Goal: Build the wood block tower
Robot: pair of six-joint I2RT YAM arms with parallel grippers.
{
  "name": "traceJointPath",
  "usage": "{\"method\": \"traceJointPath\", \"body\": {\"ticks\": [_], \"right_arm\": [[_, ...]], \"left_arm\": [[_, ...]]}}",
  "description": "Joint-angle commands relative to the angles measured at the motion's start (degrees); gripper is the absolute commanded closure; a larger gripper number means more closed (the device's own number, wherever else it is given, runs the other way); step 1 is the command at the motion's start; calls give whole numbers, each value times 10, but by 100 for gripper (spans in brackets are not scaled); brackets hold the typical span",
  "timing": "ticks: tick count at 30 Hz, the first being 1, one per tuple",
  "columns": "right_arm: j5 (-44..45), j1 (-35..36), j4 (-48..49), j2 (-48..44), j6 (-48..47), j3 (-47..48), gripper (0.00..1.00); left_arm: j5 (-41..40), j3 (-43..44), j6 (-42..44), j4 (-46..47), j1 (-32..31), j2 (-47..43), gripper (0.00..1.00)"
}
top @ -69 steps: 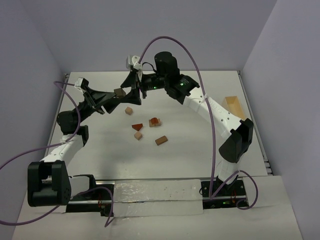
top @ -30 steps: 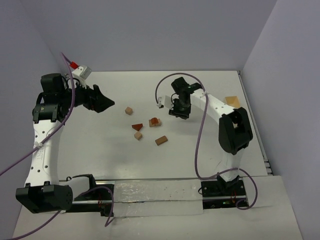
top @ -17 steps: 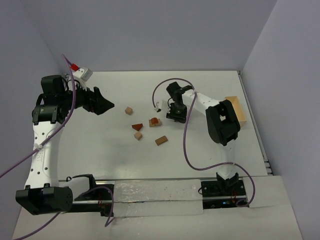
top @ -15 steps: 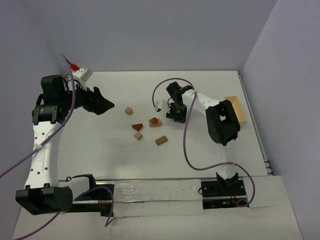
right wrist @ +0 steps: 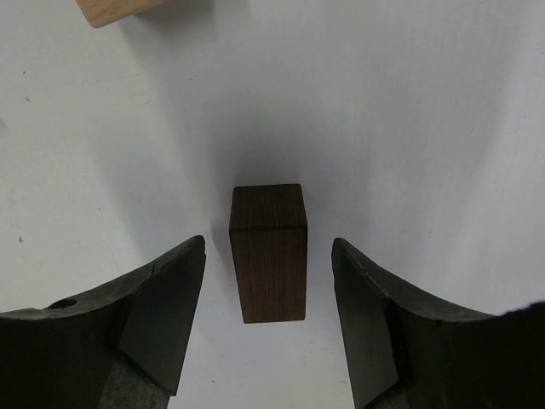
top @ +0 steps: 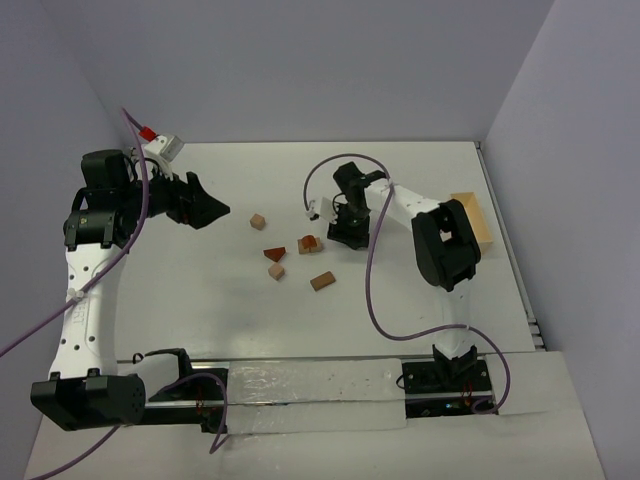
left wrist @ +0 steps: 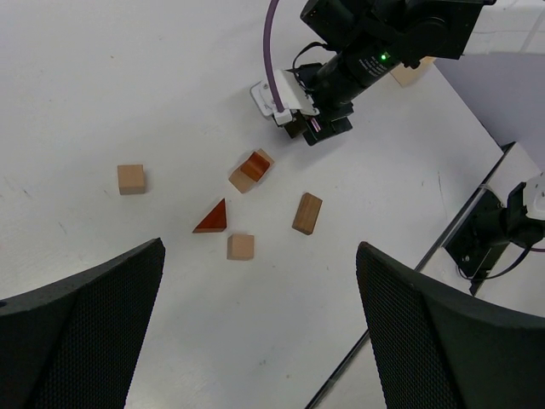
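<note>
A dark brown block [right wrist: 268, 256] stands on the white table between the fingers of my right gripper [right wrist: 268, 241], which is open with a gap on each side. In the top view that gripper [top: 349, 226] points down and hides the block. Left of it lie the other tower pieces: a reddish block on a tan one [top: 309, 243], a red-brown triangle [top: 274, 253], a tan cube [top: 277, 271], a brown bar [top: 322, 281] and a second tan cube [top: 258, 221]. My left gripper [top: 210, 210] hangs wide open and empty, high at the left.
A pale wooden box [top: 472, 220] lies at the table's right edge. A tan block corner [right wrist: 106, 10] shows at the top of the right wrist view. Purple cables loop above both arms. Walls close the table at the back and sides.
My right gripper has set down the dark brown block, which now stands free on the table. The left arm has pulled back from the middle of the table and its gripper has opened wider.
</note>
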Motion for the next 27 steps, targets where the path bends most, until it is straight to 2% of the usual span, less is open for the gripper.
{"method": "traceJointPath", "body": {"ticks": [1, 11, 14, 17, 23, 27], "right_arm": [[-39, -20, 5, -22, -3, 8, 31], [-69, -52, 2, -32, -16, -4, 32], [-74, -57, 2, -32, -17, -4, 35], [-76, -58, 1, -31, -19, -3, 43], [-81, -58, -4, -34, -19, 5, 69], [-95, -58, -30, -43, -18, 34, 75]], "left_arm": [[18, 25, -4, 24, -4, -13, 1], [18, 24, -6, 28, -5, -12, 1], [17, 22, -7, 31, -5, -11, 1], [16, 20, -8, 33, -5, -12, 1], [14, 16, -6, 34, -5, -13, 1], [12, 9, -6, 37, -6, -14, 1]]}}
